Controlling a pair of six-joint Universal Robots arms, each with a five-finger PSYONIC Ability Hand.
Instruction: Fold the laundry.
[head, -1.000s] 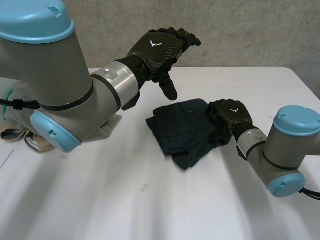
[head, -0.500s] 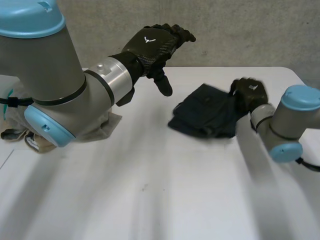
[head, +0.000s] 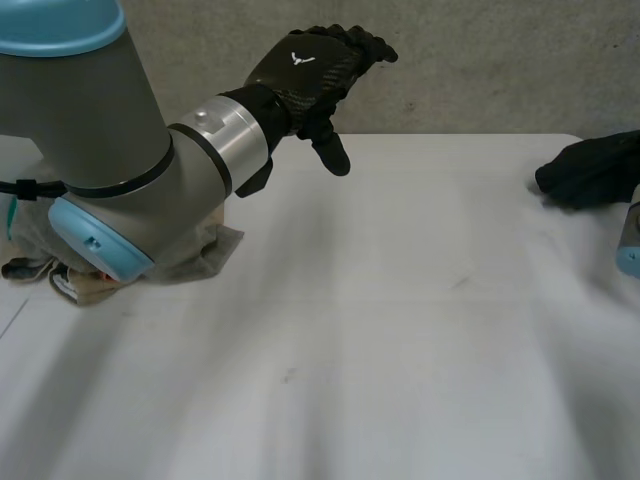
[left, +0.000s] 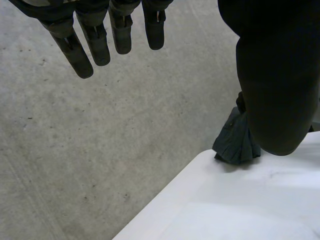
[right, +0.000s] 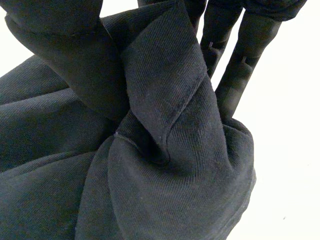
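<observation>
- right hand (right: 250, 45): fingers and thumb pinch a bunched fold of the dark cloth (right: 170, 165). the rest of the cloth bulges out past the fingertips.
- in the head view, this hand and the cloth make one dark bundle at the far right edge of the table (head: 400, 300).
- left hand (head: 305, 75): held up off the table, fingers straight and slightly spread, thumb pointing down, holding nothing.
- in the left wrist view, the dark cloth rests on the table's corner, past the thumb and well apart from this hand.
- under the left arm (head: 100, 130), a beige pile (head: 205, 255) of laundry lies on the table's left side.
- a grey wall (head: 500, 60) stands behind the table.
</observation>
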